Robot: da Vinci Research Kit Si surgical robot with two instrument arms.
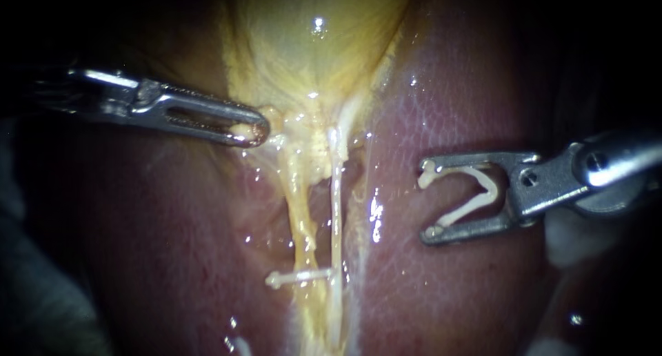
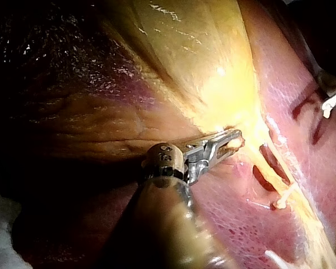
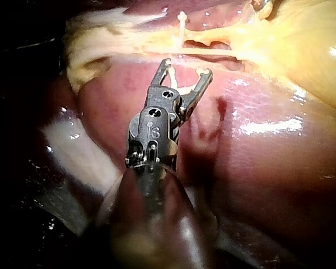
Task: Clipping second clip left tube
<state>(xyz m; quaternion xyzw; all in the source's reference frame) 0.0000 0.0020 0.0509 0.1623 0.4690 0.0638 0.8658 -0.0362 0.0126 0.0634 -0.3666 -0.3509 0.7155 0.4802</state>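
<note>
My left instrument (image 1: 256, 130) comes in from the left, its jaws shut on yellow tissue at the narrow end of the gallbladder (image 1: 310, 45). Two tubes run down from there, a yellowish left tube (image 1: 301, 218) and a paler right tube (image 1: 336, 204). A white clip (image 1: 296, 277) sits closed across the left tube low down. My right instrument (image 1: 428, 201) hovers over the liver (image 1: 448, 87), to the right of the tubes and apart from them. Its jaws stand wide with an open white clip (image 1: 476, 194) seated between them. The right wrist view shows these jaws (image 3: 187, 67) just short of the tubes.
Liver surface lies on both sides of the tubes. Pale material (image 3: 73, 145) lies beside my right instrument's shaft. Another small white piece (image 1: 238, 343) shows at the lower edge. Dark surroundings frame the field.
</note>
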